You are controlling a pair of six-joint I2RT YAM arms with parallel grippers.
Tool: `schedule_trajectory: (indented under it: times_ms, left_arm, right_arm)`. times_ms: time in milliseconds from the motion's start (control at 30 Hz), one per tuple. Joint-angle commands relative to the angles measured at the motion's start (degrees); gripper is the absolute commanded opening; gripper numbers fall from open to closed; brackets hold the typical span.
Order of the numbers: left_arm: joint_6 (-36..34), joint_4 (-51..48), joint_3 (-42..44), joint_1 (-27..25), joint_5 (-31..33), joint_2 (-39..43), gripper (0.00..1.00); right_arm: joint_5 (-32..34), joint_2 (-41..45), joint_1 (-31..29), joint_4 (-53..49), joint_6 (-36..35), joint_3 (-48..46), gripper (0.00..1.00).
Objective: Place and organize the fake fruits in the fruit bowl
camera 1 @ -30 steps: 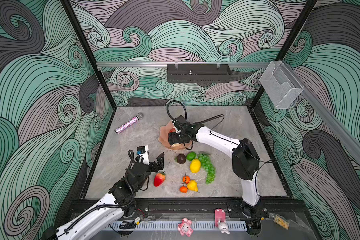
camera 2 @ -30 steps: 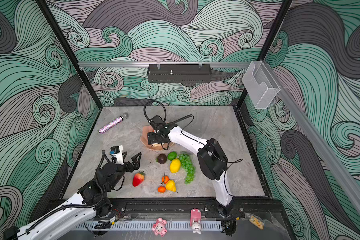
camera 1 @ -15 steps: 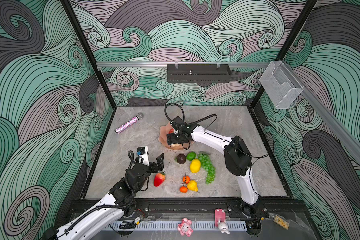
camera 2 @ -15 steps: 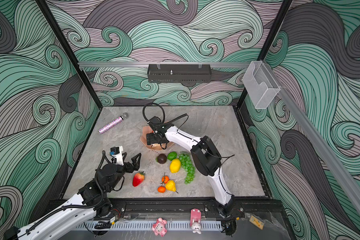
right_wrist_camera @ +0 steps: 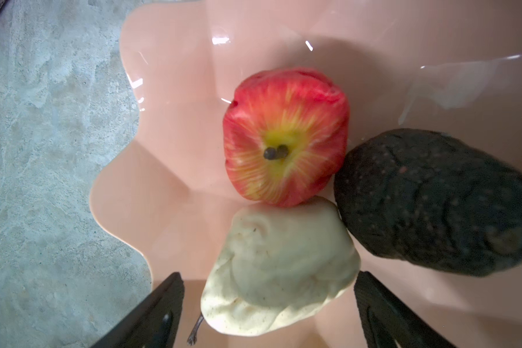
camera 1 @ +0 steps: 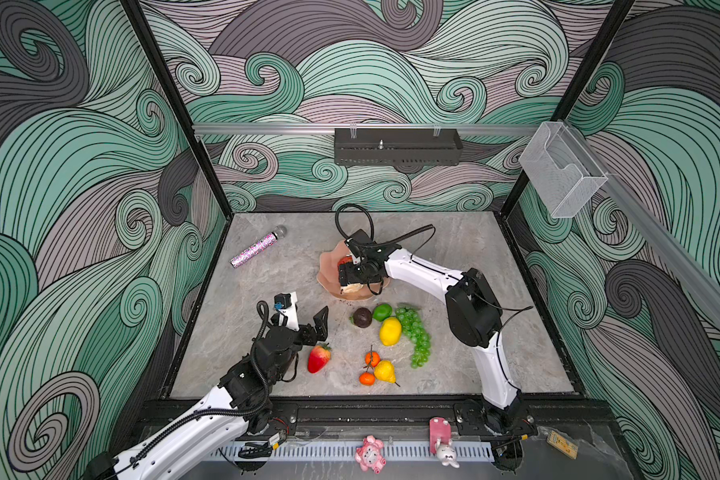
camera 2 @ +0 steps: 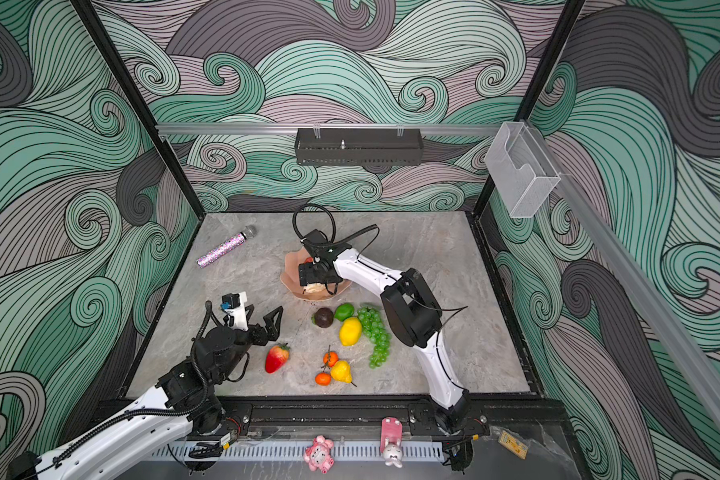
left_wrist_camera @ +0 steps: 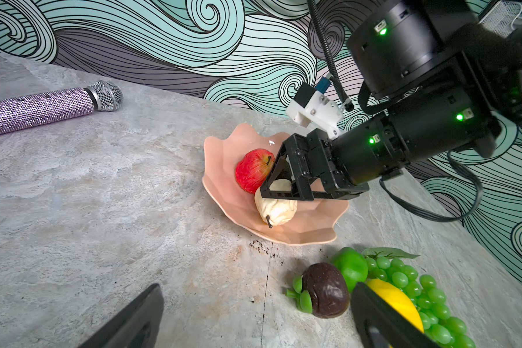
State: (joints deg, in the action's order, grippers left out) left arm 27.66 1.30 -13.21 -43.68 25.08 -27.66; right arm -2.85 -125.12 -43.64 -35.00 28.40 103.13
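The salmon-pink fruit bowl [camera 1: 325, 266] [right_wrist_camera: 169, 90] holds a red apple [right_wrist_camera: 287, 135], a cream pear [right_wrist_camera: 284, 256] and a dark avocado [right_wrist_camera: 434, 199]. My right gripper [camera 1: 356, 278] [right_wrist_camera: 270, 281] hangs low over the bowl, open, its fingers either side of the pear with gaps showing. Loose on the table lie a strawberry [camera 1: 319, 357], a dark round fruit [camera 1: 362, 317], a lime [camera 1: 382, 311], a lemon [camera 1: 390, 331], green grapes [camera 1: 416, 336], two tangerines [camera 1: 372, 358] and a yellow pear [camera 1: 385, 371]. My left gripper [camera 1: 306, 322] [left_wrist_camera: 255, 296] is open and empty, just behind the strawberry.
A glittery pink microphone [camera 1: 258, 249] lies at the back left of the table. A clear box [camera 1: 562, 170] hangs on the right wall and a black rack [camera 1: 398, 147] on the back wall. The right arm's elbow [camera 1: 472, 313] stands beside the grapes.
The right arm's elbow has swung left toward the grapes while its gripper stayed over the bowl. The left arm has not moved.
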Motion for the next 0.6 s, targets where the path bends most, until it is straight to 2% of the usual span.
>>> schedule_trajectory:
  times_ms: [0, 100, 233, 567]
  left_arm:
    - [0.1, 0.83, -0.37, 0.35, 0.69, -0.2, 0.99]
    - [0.05, 0.87, -0.32, 0.34, 0.68, -0.2, 0.99]
    - [0.11, 0.87, -0.32, 0.33, 0.71, -0.11, 0.99]
    - [0.08, 0.85, -0.32, 0.34, 0.74, -0.09, 0.99]
  right_arm:
    - [-0.68, -1.78, 0.04, -0.84, -0.88, 1.64, 0.88]
    - [0.1, -1.29, -0.19, -1.34, -1.37, 1.6, 0.88]
    - [4.83, 0.61, -0.86, -2.32, -2.56, 0.76, 0.93]
    - [6.05, 1.47, -2.24, -2.58, -3.78, 1.11, 0.91]
